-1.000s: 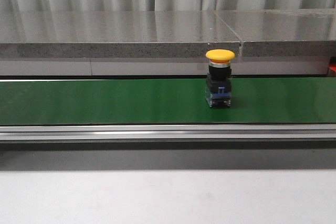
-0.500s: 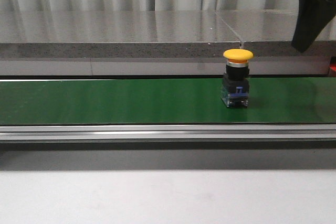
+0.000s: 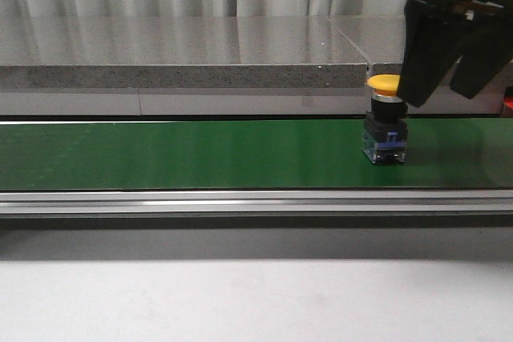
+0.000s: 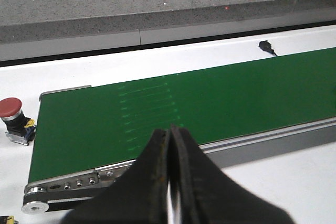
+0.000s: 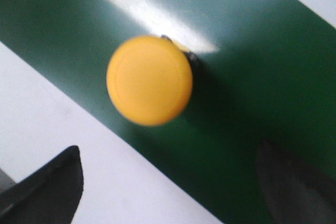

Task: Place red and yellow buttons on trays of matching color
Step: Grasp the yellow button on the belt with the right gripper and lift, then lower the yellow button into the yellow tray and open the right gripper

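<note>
A yellow button with a black and clear base stands upright on the green conveyor belt, toward the right. My right gripper hangs open just right of it and slightly above the belt, its near finger overlapping the cap's edge. From the right wrist view the yellow cap lies ahead of the wide-apart fingertips, not between them. A red button sits on the white table beside the belt's end in the left wrist view. My left gripper is shut and empty. The edge of a red tray is in view at the far right, behind the belt.
A grey stone ledge runs behind the belt, with curtains beyond. An aluminium rail edges the belt's front. A small black piece lies on the white surface past the belt.
The yellow button has ridden the belt to the right. My right gripper has come down from the upper right corner to just beside the button.
</note>
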